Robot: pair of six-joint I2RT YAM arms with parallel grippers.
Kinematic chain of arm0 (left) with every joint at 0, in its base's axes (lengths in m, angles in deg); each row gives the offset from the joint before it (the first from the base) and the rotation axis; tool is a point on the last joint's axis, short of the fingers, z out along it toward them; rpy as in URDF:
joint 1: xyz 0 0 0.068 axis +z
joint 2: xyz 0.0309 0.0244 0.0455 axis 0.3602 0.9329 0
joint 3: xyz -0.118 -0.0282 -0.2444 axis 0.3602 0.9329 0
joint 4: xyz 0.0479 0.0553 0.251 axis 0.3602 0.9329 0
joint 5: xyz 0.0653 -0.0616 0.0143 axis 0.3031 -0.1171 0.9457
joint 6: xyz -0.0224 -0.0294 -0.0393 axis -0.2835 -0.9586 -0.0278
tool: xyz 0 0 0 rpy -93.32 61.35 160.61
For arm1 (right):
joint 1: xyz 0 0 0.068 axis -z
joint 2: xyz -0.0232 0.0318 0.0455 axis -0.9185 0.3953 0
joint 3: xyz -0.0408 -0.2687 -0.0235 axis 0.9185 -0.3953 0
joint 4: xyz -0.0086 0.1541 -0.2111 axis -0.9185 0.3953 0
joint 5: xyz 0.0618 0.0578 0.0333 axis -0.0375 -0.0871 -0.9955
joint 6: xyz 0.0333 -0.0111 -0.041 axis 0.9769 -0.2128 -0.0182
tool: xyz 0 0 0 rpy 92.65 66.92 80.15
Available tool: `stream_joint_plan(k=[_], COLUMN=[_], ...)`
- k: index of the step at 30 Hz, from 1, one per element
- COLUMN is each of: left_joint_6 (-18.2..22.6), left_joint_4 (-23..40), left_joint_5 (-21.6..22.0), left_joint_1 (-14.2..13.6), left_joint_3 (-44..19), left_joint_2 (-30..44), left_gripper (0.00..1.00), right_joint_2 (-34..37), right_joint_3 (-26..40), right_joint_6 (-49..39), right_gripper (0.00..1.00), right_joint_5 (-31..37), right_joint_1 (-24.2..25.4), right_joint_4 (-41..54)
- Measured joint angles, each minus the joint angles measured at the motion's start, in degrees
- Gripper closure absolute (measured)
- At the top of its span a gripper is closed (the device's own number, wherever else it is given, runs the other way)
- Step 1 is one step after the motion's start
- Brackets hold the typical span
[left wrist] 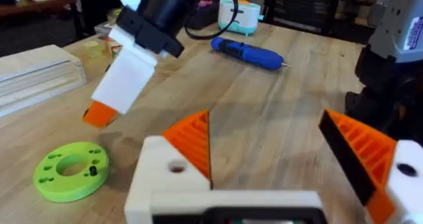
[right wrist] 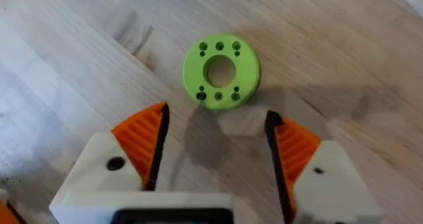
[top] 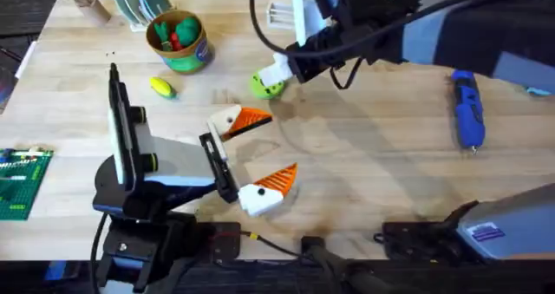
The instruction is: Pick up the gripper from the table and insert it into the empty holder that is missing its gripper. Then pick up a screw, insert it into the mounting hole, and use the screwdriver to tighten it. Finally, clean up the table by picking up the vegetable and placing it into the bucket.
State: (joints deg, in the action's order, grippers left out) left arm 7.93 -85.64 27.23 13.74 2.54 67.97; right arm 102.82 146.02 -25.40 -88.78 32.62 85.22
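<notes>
Overhead: using the green ring disc as landmark. My right gripper hangs directly above it, arm reaching in from the right side. Right wrist view confirms: disc sits flat on the wood just ahead of my fingertips, jaws spread wide, nothing between the orange pads.

My left gripper is near the disc, on the side toward my bases, also spread wide and empty; both white mounts carry an orange ribbed tip. Left wrist view: disc lies off to the left of my fingers, with the right gripper low over the table just beyond it, one orange tip visible at its end.

The vegetable lies on the table well to the left of the disc. The bucket stands beyond that, farther from my bases, with red and green toys inside. The screwdriver lies flat far to the right of the disc, bit toward the base side; also seen in the left wrist view.

Can't make out a loose orange fingertip or any screws.
</notes>
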Motion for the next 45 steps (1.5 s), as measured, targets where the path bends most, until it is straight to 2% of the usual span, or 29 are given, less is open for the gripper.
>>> stream_joint_plan(k=[2,11,23,28,37,45], left_joint_6=[0.0,0.0,0.0,0.0,0.0,0.0], left_joint_4=[0.0,0.0,0.0,0.0,-0.02,0.0], left_joint_5=[0.0,0.0,0.0,0.0,0.0,0.0], left_joint_1=[0.0,0.0,0.0,0.0,0.0,0.0], left_joint_3=[0.0,0.0,0.0,0.0,0.0,0.0], left_joint_2=[0.0,0.0,0.0,0.0,0.0,0.0], left_gripper=[0.008,0.008,0.008,0.008,0.008,0.008], right_joint_2=[1.52,5.26,12.1,12.71,13.63,14.09], right_joint_3=[0.0,0.56,8.48,8.63,8.68,8.9], right_joint_6=[-0.03,0.21,0.12,-1.28,-2.24,-2.42], right_gripper=[0.147,0.181,0.376,0.404,0.62,0.628], right_joint_5=[0.0,0.01,1.63,3.9,5.71,6.14], right_joint_1=[-0.73,-3.99,-4.62,-5.71,-6.29,-6.29], right_joint_4=[0.09,0.55,3.71,4.73,5.07,4.19])
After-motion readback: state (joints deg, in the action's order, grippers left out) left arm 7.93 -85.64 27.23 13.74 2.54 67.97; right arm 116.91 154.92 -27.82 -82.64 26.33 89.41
